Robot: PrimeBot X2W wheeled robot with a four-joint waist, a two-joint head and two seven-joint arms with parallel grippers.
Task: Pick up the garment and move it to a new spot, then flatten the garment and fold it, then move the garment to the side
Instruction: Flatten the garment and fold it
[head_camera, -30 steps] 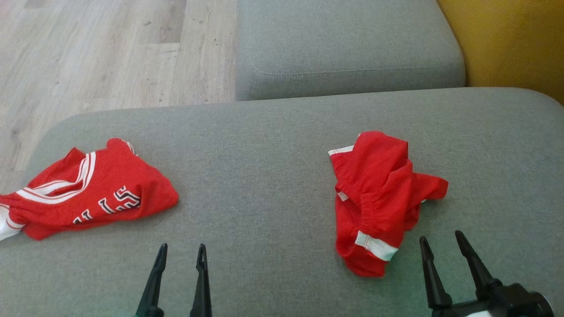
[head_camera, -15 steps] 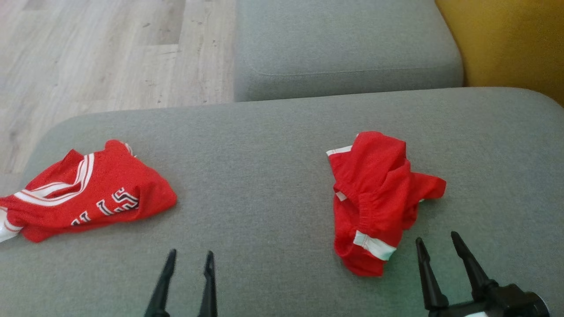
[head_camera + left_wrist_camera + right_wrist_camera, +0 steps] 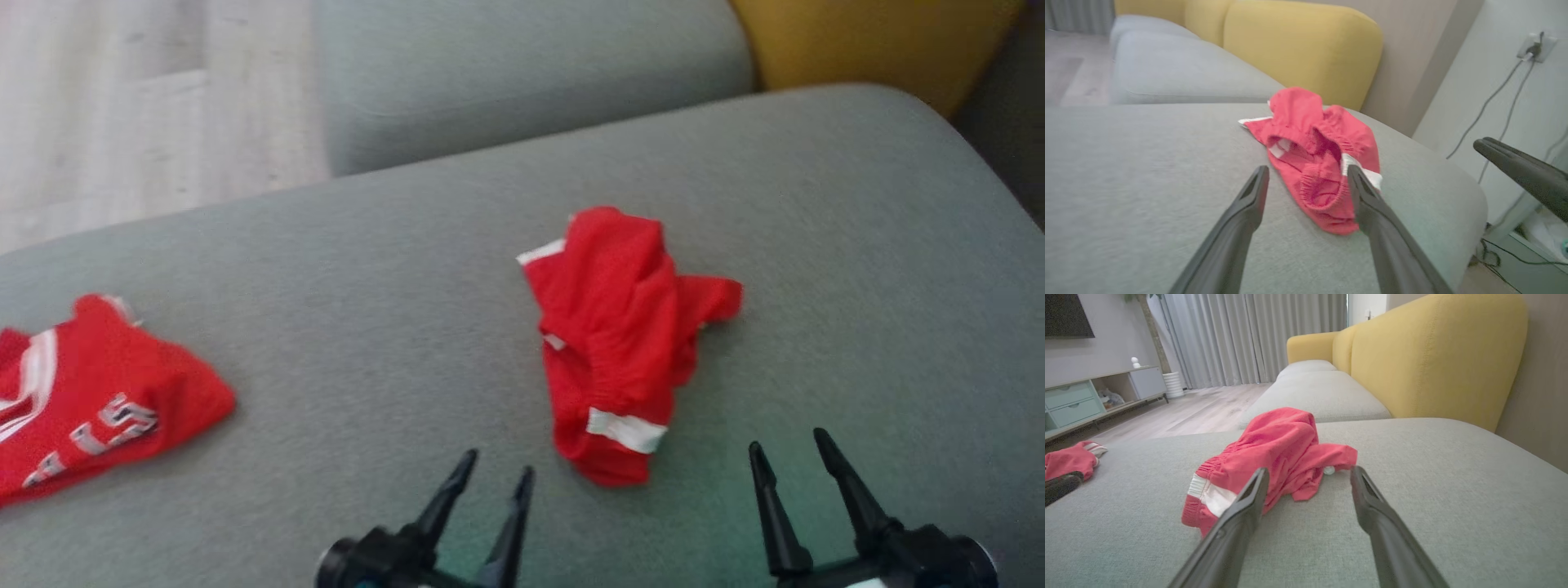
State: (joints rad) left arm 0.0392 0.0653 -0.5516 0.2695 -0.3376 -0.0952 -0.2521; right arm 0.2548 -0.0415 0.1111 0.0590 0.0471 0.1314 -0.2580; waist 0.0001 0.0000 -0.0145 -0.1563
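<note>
jaws both wide, empty, near the red shorts (image 3: pixel 618 343). pickup step imo: next reach in, pinch a fold.

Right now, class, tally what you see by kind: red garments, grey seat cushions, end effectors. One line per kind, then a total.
Red garments: 2, the crumpled shorts and the lettered jersey.
Grey seat cushions: 2, the near cushion and the far cushion.
End effectors: 2, the left end effector and the right end effector.
Total: 6.
</note>
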